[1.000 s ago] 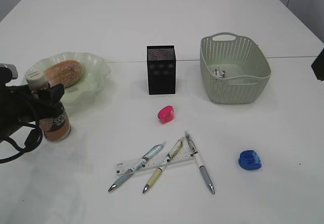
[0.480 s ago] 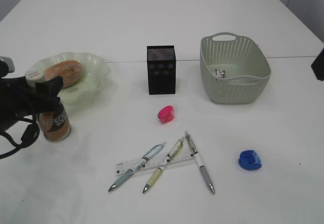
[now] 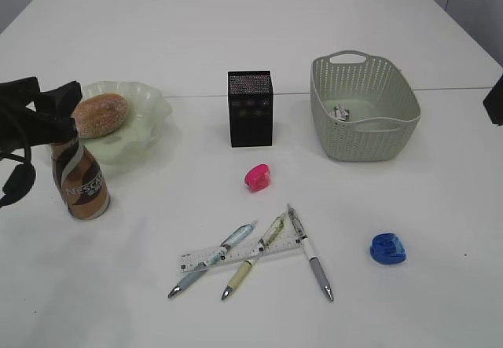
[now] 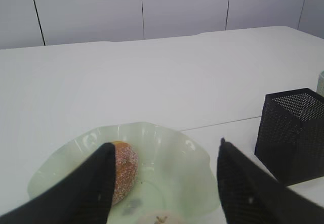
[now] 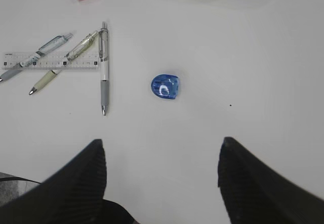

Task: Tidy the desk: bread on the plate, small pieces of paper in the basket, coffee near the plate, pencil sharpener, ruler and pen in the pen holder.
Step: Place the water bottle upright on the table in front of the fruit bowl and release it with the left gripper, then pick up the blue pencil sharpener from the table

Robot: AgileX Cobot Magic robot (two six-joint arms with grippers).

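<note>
The brown coffee bottle [image 3: 81, 183] stands upright on the desk [image 3: 236, 42], just in front of the pale-green plate [image 3: 151, 119]. The bread [image 3: 100, 114] lies on that plate. My left gripper [image 3: 49, 104] hovers open right above the bottle's top, which it hides; in the left wrist view the left gripper [image 4: 165, 143] frames the plate [image 4: 177, 148] and bread [image 4: 124, 171]. My right gripper [image 5: 162, 140] hangs open over bare desk, near a blue pencil sharpener [image 5: 165, 87]. Pens [image 5: 104, 67] and the ruler [image 5: 50, 61] lie to its left. The pen holder [image 3: 251, 111] stands mid-desk.
The basket [image 3: 365, 112] sits at the back right with a small piece of paper [image 3: 340, 113] inside. A pink pencil sharpener [image 3: 257, 177] lies in front of the pen holder. Three pens [image 3: 310, 254] cross the ruler [image 3: 236, 254] near the front; the blue sharpener [image 3: 387, 249] lies to their right.
My left gripper has let go of the coffee bottle and risen above it, drifting back and left. The bottle stays standing by the plate. The right arm has not moved.
</note>
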